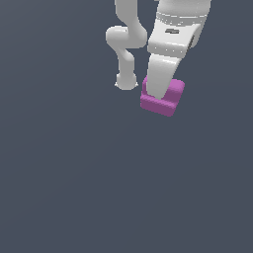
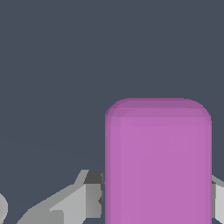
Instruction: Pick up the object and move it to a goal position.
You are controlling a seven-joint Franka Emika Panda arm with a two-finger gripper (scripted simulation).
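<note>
Nearest the wrist camera, the block [image 2: 158,162] fills the space between the two fingers [image 2: 85,197], which sit against its opposite sides; the gripper [image 1: 159,95] looks clamped on the block. In the exterior view one finger comes down over the block's near face, into its stepped groove, and the block juts out past the finger toward the exterior view's right. Whether the block rests on the floor [image 1: 74,188] or is already lifted cannot be told: the grey ground is flat and shows no shadow. Behind the block, further off, stand the arm's [image 1: 126,44] links and base.

The step in hand appears to be the grasp, made or just being secured. The next move would call for a steady carry to the goal without letting the block twist between the pads. No goal marker is visible in either view.

Count: one block, one arm, one gripper with two fingers
</note>
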